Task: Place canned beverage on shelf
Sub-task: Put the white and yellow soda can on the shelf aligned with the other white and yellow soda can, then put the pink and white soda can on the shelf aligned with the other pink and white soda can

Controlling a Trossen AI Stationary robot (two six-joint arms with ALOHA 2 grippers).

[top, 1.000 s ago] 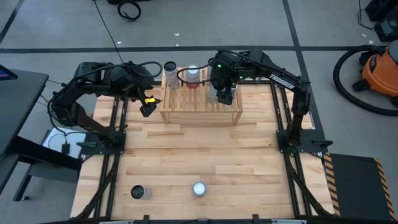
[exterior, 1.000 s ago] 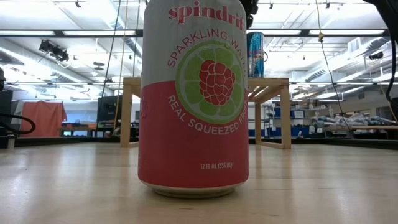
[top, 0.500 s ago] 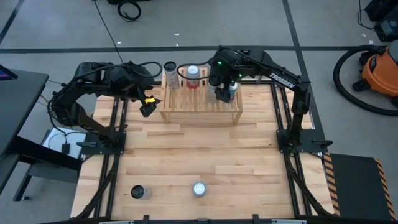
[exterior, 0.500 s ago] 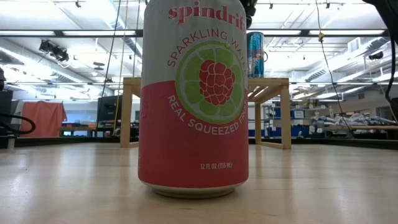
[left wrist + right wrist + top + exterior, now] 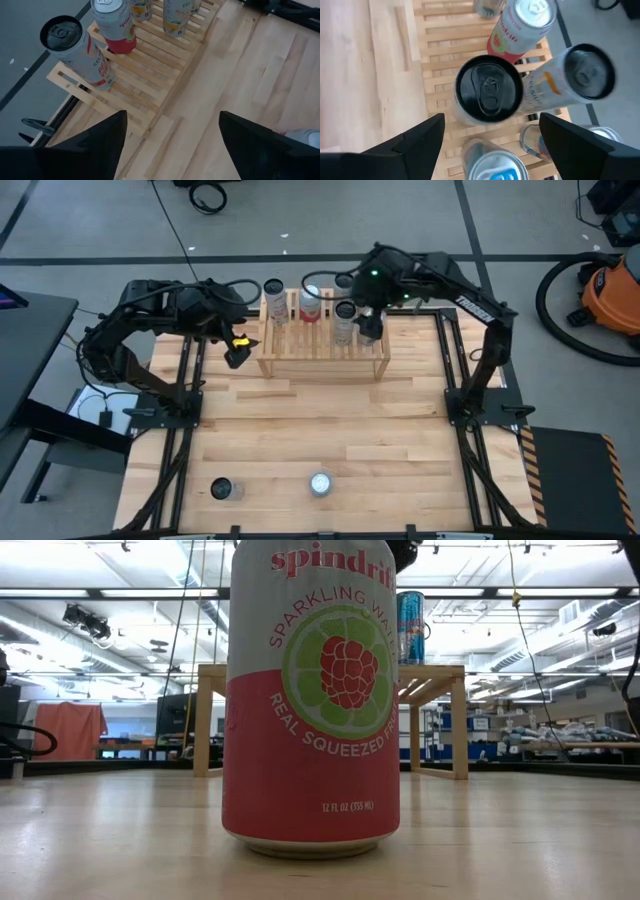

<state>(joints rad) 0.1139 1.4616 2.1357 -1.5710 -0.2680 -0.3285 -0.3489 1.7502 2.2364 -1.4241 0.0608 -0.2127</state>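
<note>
Risk entries
- My right tool (image 5: 491, 119) hangs over the back right part of the shelf (image 5: 320, 352), fingers wide apart and clamped on nothing. The black-topped can (image 5: 489, 95) stands on the slats directly beneath the gap. Any sideways drift as I lift away could catch its rim and tip it.
- Neighbours crowd close: a red-and-white can (image 5: 524, 21), a white can with orange print (image 5: 580, 75) and a blue-topped can (image 5: 492, 167). One toppling can would likely take others down, or roll off the shelf's back edge to the floor.
- Slatted footing: a can base resting half over a gap may rock.
- My left tool (image 5: 172, 116) waits off the shelf's left end, fingers apart and empty. It is near the end can (image 5: 75, 50), so a swing inward could knock it.

Container entries
- Shelf: holds several upright cans, most toward its back.
- Cans: tabs unbroken where I can see the tops, so I judge them sealed and full; the contents themselves are hidden.
- Table (image 5: 320, 420): near edge still carries a dark-topped can (image 5: 222, 489) and a Spindrift raspberry-lime can (image 5: 312, 700), well apart from the shelf
</note>
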